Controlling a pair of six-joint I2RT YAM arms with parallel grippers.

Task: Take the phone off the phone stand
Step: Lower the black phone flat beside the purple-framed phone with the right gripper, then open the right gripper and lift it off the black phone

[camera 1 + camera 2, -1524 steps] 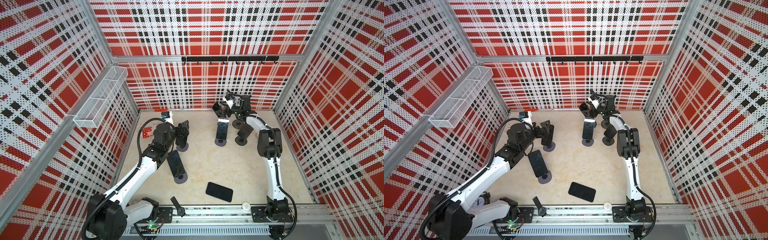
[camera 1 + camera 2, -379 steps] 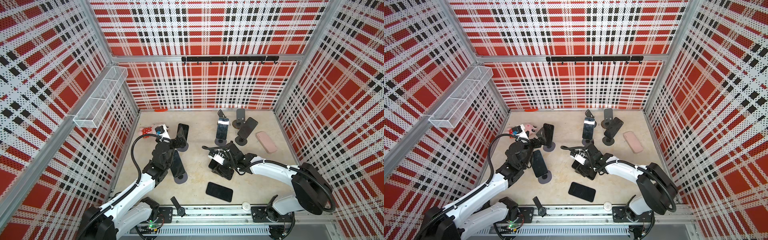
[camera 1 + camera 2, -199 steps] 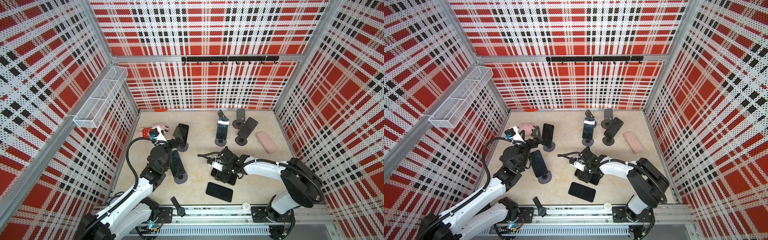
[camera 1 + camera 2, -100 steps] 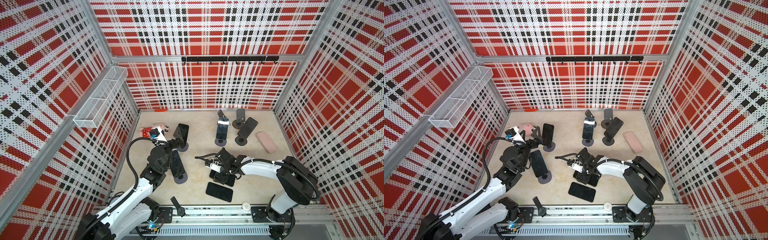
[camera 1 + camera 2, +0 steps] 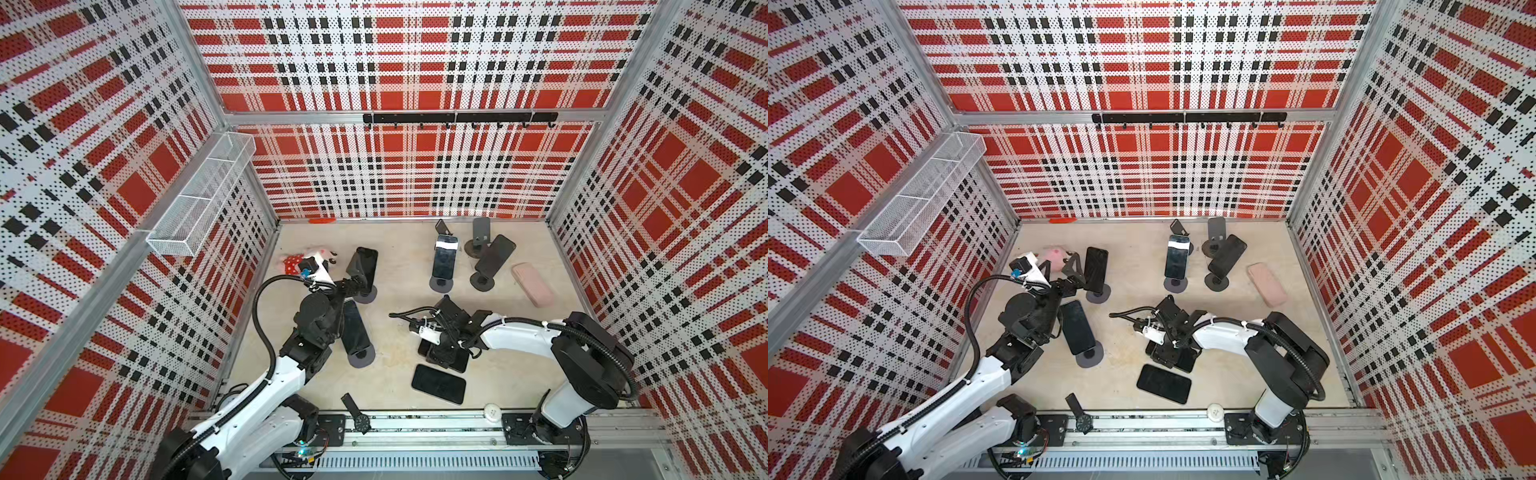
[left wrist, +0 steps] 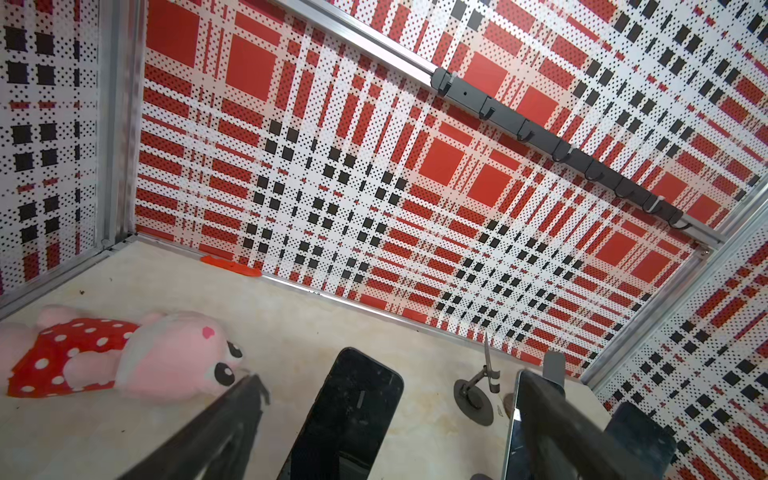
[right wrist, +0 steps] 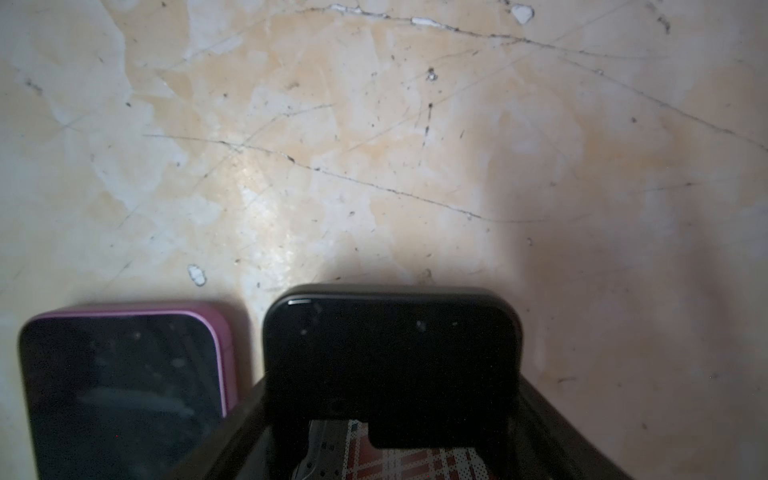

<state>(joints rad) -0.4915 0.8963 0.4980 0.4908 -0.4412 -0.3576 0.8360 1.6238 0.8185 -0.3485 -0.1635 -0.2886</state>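
My right gripper (image 5: 442, 353) is low over the floor at front centre, opening around a black phone (image 7: 390, 357) whose sides sit against both fingers. Beside it, a pink-cased phone (image 7: 124, 386) lies flat, screen up, seen in both top views (image 5: 438, 384) (image 5: 1163, 383). My left gripper (image 6: 388, 380) stands open at the back left. Its fingers (image 6: 232, 419) are short of a dark phone (image 6: 353, 415) that leans on a phone stand (image 5: 366, 294). A second phone on a stand (image 5: 355, 328) stands right beside the left arm.
At the back right, two more phones lean on stands (image 5: 444, 257) (image 5: 494, 255), with two empty stands (image 5: 480, 237) (image 5: 442, 226) behind them. A pink case (image 5: 532, 284) lies at the right and a pink plush toy (image 5: 299, 259) at the back left. A watch (image 5: 357, 413) lies on the front rail.
My right gripper has carried the black phone to the front and down to the floor beside the pink-cased phone. The left gripper has stayed open at the back-left stand.
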